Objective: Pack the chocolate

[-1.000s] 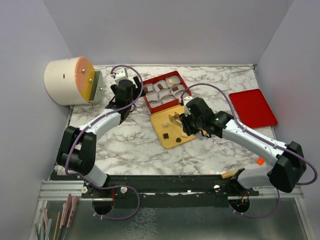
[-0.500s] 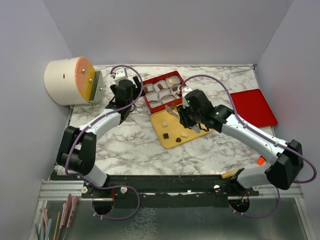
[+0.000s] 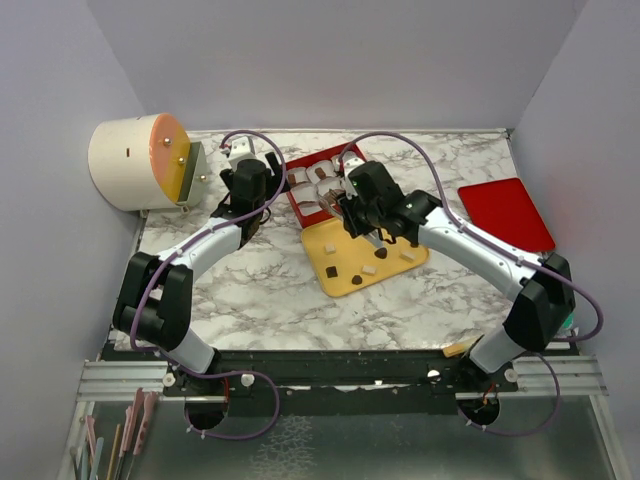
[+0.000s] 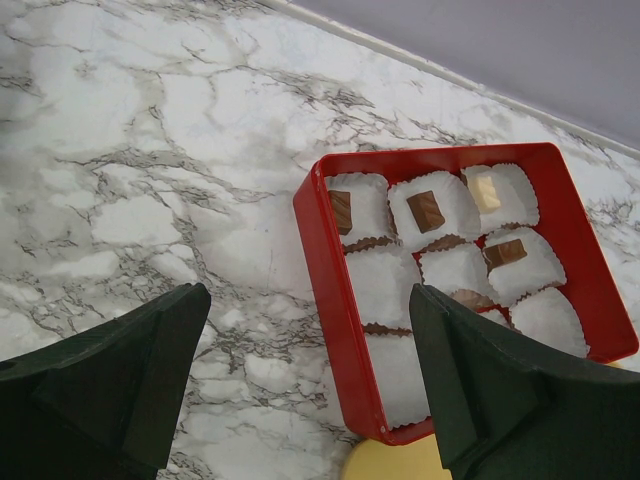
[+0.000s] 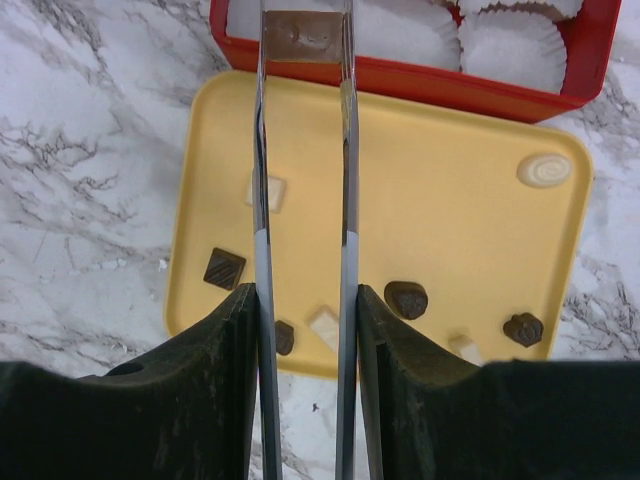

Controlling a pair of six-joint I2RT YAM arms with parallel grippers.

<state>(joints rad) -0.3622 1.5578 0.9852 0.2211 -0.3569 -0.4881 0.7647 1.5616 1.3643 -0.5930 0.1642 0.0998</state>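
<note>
A red box (image 4: 328, 300) holds white paper cups, several with chocolate in them, such as a brown square (image 4: 426, 211) and a cream one (image 4: 484, 192). The yellow tray (image 5: 440, 230) in front of it carries loose pieces: a dark square (image 5: 224, 268), a cream square (image 5: 267, 192) and a white round one (image 5: 545, 169). My right gripper (image 5: 305, 300) is shut on metal tongs (image 5: 261, 150), which pinch a brown piece (image 5: 303, 35) at the box's near edge. My left gripper (image 4: 305, 300) is open and empty, over the box's left rim.
A red lid (image 3: 505, 215) lies flat at the right of the marble table. A white drum with an orange face (image 3: 130, 160) stands at the back left corner. A small orange item (image 3: 521, 322) lies near the right arm's base.
My right arm has moved up and left from over the yellow tray to the box's near edge, with the tongs in it. The left arm has not moved.
</note>
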